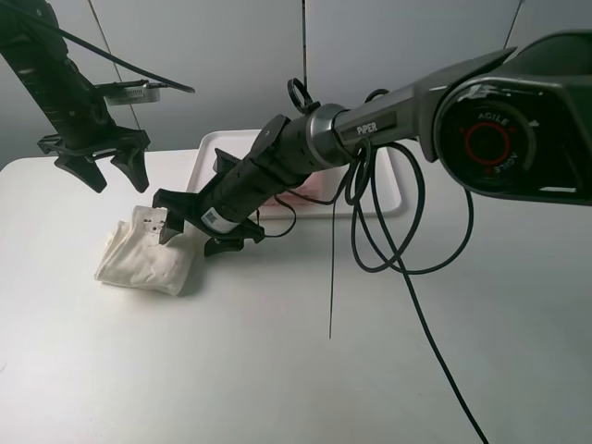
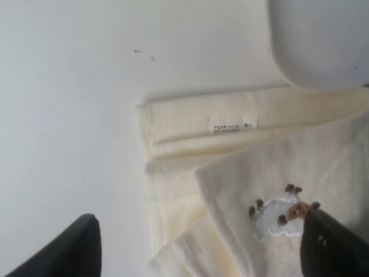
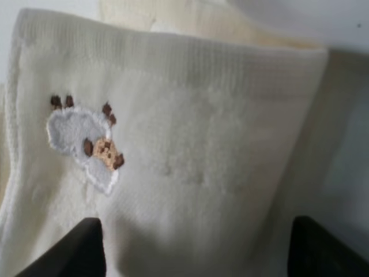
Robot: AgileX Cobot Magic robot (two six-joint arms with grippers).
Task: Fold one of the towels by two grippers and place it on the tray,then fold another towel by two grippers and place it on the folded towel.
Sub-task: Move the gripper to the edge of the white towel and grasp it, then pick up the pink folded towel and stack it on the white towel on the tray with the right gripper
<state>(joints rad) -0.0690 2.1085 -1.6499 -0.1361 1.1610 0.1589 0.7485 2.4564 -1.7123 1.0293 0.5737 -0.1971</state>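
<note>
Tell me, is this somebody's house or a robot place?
Probably a robot lab or test bench, not a house: a bare white table, plain grey walls, two robot arms with loose cables, and only a cream towel, a pink towel and a tray as props.

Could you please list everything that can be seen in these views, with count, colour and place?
Cream towel: one, off-white, folded on the table left of the tray; small embroidered patch on top, white tag on a lower layer.
Pink towel: one, pale pink, on the tray, mostly hidden behind the right arm.
Tray: one, white, at the back of the table, centre.
Table: one, white, under everything.
Cables: black, looping from the right arm down over the table.
Left gripper: black, open, hanging above the cream towel's far side.
Right gripper: black, jaws apart, low at the cream towel's right edge.
</note>
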